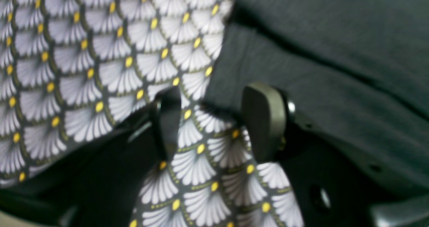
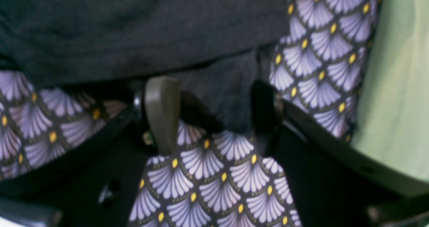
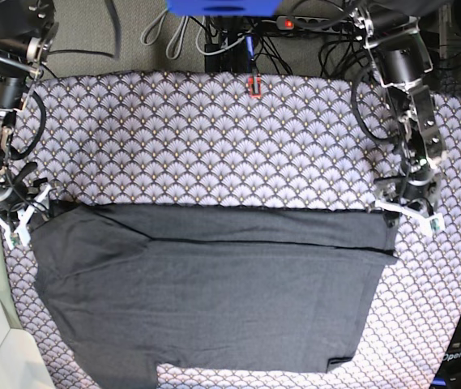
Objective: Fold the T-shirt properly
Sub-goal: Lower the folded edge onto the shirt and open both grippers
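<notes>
Whole T-shirt (image 3: 214, 292) — base view only.

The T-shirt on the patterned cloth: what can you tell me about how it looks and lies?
The T-shirt is plain dark charcoal, soft-looking fabric. It lies flat across the fan-patterned tablecloth, its far part folded over into a straight band. The left gripper and the right gripper sit at that fold's two ends, jaws open.

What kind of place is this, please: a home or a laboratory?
Probably a robotics lab bench, not a home. Two robot arms stand at the far corners of a table with a fan-patterned tablecloth, cables trail behind it, and a T-shirt lies spread out for folding.
</notes>
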